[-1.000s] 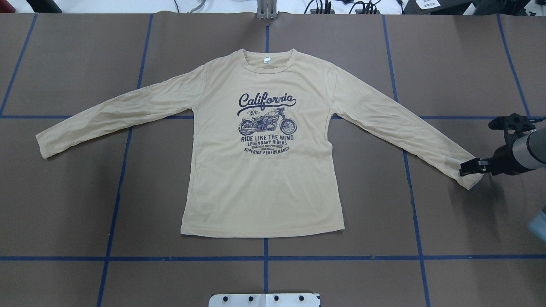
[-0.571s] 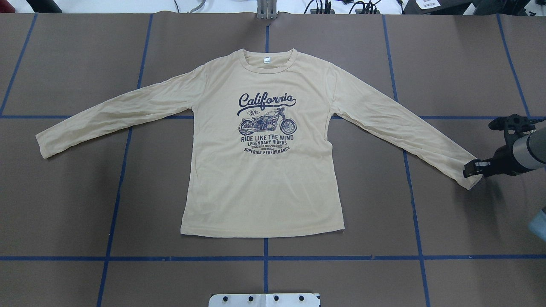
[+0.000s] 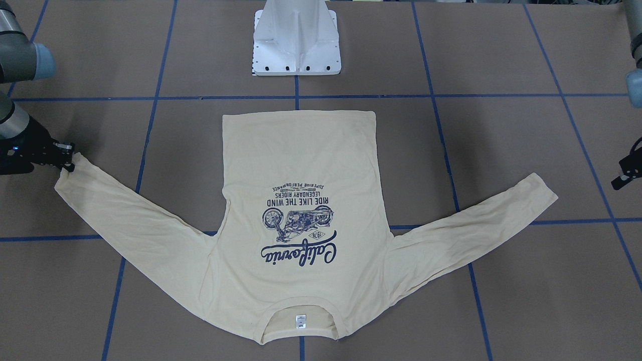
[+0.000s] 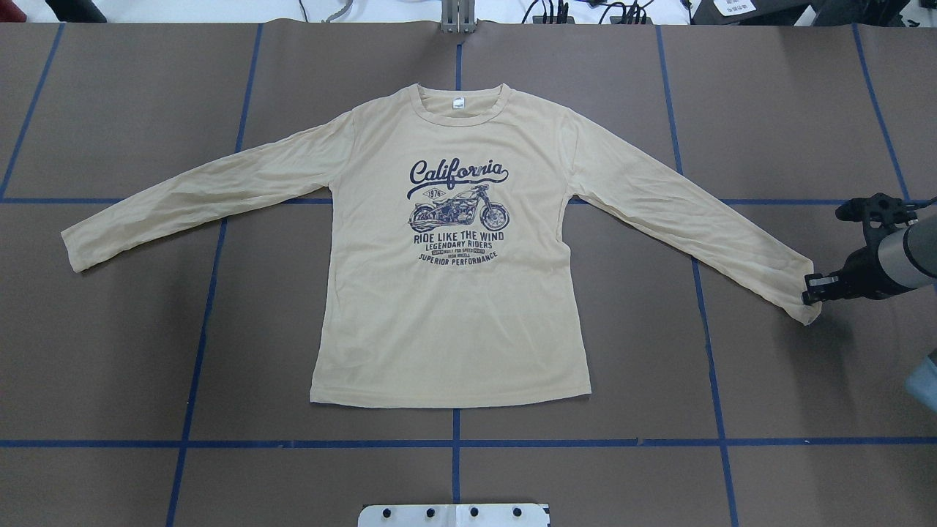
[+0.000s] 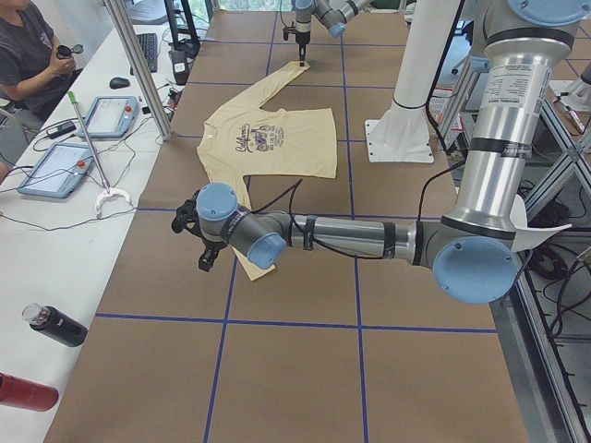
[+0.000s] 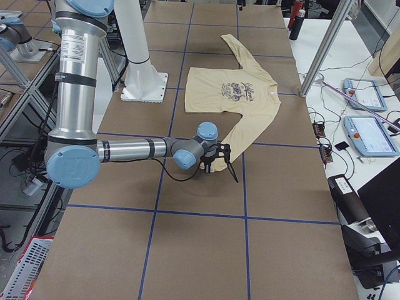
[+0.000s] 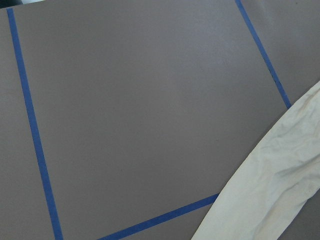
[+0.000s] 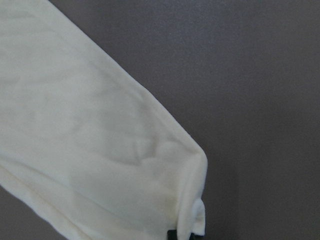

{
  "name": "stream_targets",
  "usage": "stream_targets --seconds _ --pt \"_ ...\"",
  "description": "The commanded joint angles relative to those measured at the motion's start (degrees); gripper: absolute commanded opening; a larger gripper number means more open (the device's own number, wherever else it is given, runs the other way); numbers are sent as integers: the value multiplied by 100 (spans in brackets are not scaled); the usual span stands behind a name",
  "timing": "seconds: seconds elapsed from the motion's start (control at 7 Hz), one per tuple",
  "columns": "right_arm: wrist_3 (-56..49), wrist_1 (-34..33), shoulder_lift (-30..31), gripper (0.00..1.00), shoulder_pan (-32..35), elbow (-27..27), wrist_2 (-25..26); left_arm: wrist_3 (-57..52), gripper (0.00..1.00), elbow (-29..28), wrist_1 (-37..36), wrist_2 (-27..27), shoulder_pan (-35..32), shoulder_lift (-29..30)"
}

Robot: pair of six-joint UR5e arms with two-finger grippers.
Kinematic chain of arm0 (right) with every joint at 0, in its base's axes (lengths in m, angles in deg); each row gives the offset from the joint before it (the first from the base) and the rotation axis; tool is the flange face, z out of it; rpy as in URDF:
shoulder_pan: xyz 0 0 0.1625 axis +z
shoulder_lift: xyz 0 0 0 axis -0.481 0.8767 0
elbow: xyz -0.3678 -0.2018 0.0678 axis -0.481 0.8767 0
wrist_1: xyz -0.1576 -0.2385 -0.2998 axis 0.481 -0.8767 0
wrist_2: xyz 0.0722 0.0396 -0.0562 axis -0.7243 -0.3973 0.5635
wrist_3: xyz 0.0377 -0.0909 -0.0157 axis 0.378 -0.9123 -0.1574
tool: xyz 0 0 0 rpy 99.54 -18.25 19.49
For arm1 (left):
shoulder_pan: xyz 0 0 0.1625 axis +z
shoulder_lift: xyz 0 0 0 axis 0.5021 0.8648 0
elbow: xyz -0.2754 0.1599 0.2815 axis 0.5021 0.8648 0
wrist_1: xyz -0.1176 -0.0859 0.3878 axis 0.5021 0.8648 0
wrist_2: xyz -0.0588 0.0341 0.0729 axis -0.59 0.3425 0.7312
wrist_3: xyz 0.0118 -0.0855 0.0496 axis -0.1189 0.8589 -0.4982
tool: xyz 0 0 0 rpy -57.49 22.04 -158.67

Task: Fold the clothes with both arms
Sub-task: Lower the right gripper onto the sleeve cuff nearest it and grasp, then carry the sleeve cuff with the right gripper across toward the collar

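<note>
The pale cream-yellow T-shirt [image 4: 450, 293] lies flat with its print up and both long sleeves spread out. In the overhead view my right gripper [image 4: 807, 289] sits low at the end of the right sleeve cuff [image 4: 811, 307]. It touches the cuff corner in the front view too [image 3: 69, 161]. The right wrist view shows that cuff [image 8: 125, 150] close up, bunched beside a dark fingertip [image 8: 172, 235]; the jaws are closing on it. My left gripper [image 3: 622, 178] hovers just outside the left cuff [image 3: 544, 188], apart from it. Its wrist camera shows only the sleeve [image 7: 280, 190] and bare table.
The white pedestal base [image 3: 296, 40] stands behind the shirt's hem. Blue tape lines [image 4: 454, 443] grid the brown table. On the robot's far side is a white bench with tablets [image 5: 55, 171], bottles [image 5: 55, 325] and a seated person [image 5: 32, 55]. Metal posts [image 5: 138, 65] rise at the table edge.
My right gripper has begun to close on the cuff's outer end. The shirt has stayed flat and in place.
</note>
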Motion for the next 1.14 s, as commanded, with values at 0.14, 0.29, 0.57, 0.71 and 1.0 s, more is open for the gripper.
stream_targets --seconds 0.14,0.29,0.57,0.71,1.0 --pt "9 -79 -378 0 596 -24 -809 1 100 -15 0 -1 0 -16" --pt "9 -480 -893 0 894 -41 -1152 1 100 -50 0 -1 0 -16" --pt "44 -792 -1720 0 1073 -76 -1462 1 100 -76 0 -1 0 2" --pt "210 -1131 -2255 0 1038 -59 -1463 1 100 -76 0 -1 0 10" --pt "631 -2097 -3476 0 941 -24 -1446 9 100 -76 0 8 0 28"
